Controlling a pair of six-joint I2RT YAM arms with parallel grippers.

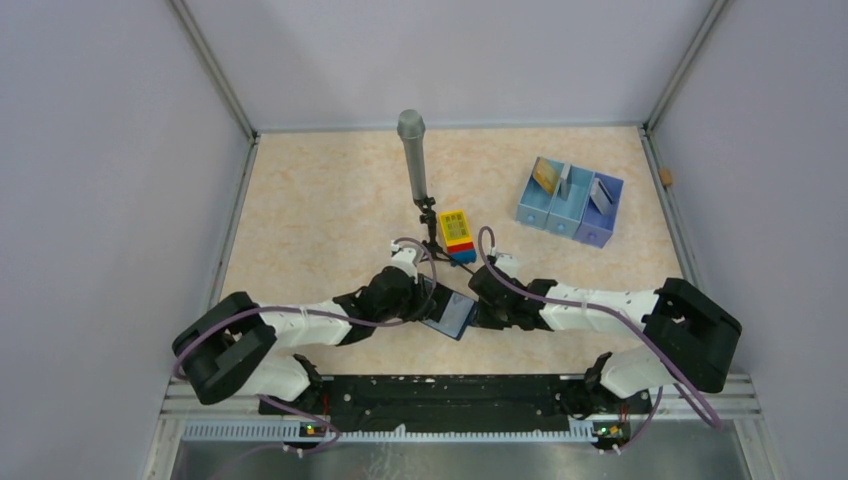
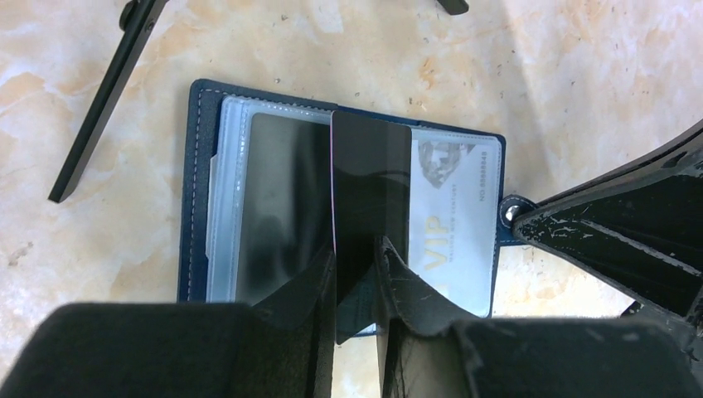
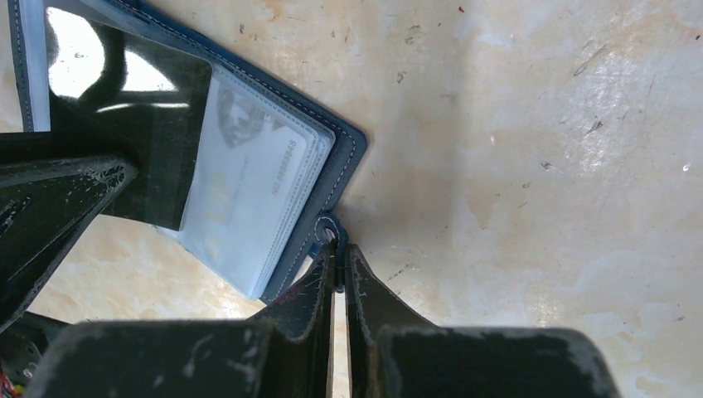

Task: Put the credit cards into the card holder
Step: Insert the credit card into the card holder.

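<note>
Overhead, finds the card holder lying open on the surface close to the arm bases, with the left tool at one side and the right tool at the other. Further back, notes a pale blue tray with a gold card and others standing in its compartments. Also notes a toy brick block and a grey microphone on its stand, both close behind the work.

Through the left wrist, sees the left tool closing on a dark card, a small gap still between the pads, the card tilted up over the holder's fold. Cannot tell whether the far edge has entered a sleeve. Picks out a sleeved black card on one side and a pale VIP card on the other, both behind clear plastic.

Through the right wrist, sees the right tool pinched fully shut on the snap tab, seemingly steadying the holder against the push.

Likely troubles from here:
- Catching the card's edge on a sleeve lip instead of sliding under, then buckling the plastic or shoving the whole holder along.
- Losing the thin pinch on the tab and letting the holder slide or fold shut.
- Letting go too early and leaving the card lying on top of the sleeves rather than inside.
</note>
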